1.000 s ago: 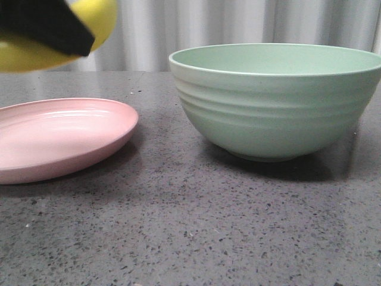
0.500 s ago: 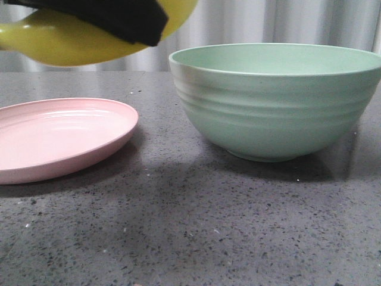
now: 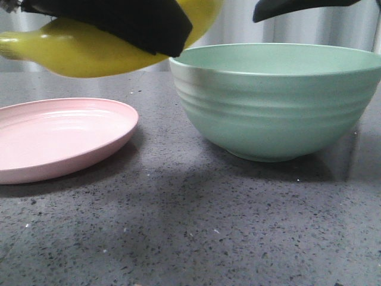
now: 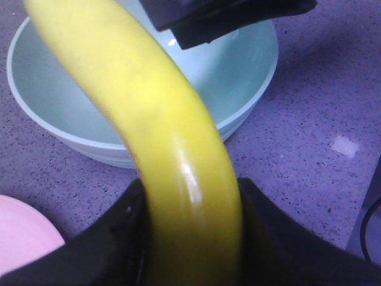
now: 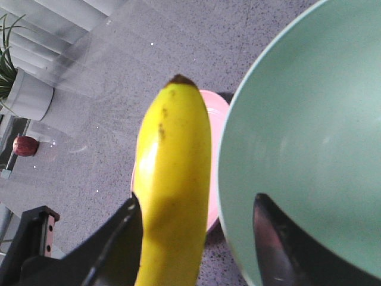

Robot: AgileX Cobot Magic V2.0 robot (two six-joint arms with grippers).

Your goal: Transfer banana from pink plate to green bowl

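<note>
Yellow banana [image 3: 89, 50], pinched by the left fingers [image 4: 143, 238] in the air just beside the bowl [image 3: 280, 101], could clip its rim or drop short, while the right fingers [image 5: 262, 238] hover spread above the bowl.

Your front camera sits low at desk [image 3: 190, 238] level, facing forward; both wrist cameras look steeply down, close, sharing the green bowl [image 4: 250, 71].
</note>
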